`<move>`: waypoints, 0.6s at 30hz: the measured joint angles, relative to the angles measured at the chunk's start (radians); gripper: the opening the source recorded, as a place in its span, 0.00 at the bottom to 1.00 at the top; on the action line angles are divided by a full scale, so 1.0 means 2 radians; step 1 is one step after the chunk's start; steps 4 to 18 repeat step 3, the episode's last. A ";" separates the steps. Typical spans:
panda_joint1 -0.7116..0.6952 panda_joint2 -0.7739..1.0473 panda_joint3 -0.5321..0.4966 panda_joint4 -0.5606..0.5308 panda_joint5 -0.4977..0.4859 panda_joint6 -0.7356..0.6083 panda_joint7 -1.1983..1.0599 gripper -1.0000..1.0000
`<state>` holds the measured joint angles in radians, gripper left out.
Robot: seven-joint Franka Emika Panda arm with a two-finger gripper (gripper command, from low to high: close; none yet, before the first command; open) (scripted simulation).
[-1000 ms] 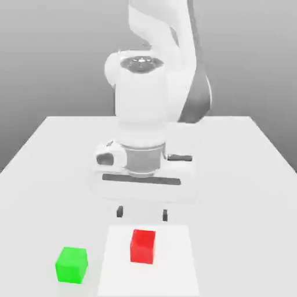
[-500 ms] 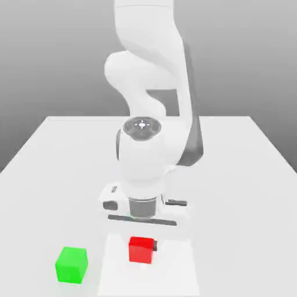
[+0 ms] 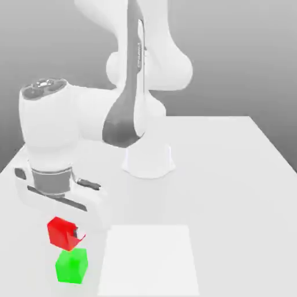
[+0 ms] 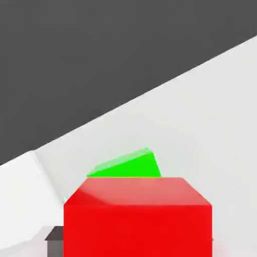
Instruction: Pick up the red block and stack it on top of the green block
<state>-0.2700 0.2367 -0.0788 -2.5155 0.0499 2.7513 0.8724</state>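
The jaws of the gripper [image 3: 65, 231] are closed on the red block [image 3: 60, 233], a fingertip pressed to its side in the exterior view. The block is in the air, clear of the table [image 3: 232, 191], and turned at an angle to that view.

Below it stands the green block [image 3: 71, 266], flat on the table, off the exterior view's left side of the white square [image 3: 149, 261]. The relation that matters is the one between the two cubes: the red one hangs over the green one or very near to over it, its lower corner close to the green top in the exterior view, slightly towards that view's left. Whether they touch, I cannot tell. In the hand view the green block [image 4: 131, 164] peeps out past the red one, its edges running askew to the red edges (a twist between the cubes, then, and not only an offset).

Further out, the arm [image 3: 52, 133] reaches across to the exterior view's left, with its base [image 3: 148, 161] behind.

I judge the pick done and the placing at hand. The next move calls for centring red over green, ideally squaring the faces, then a gentle lowering before release; let go off-centre, the red block could tip off.
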 joint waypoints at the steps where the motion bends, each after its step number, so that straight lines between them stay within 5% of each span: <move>1: -0.001 0.009 0.001 0.001 0.002 0.008 -0.001 1.00; 18: -0.001 0.009 0.001 0.001 0.002 0.008 -0.001 1.00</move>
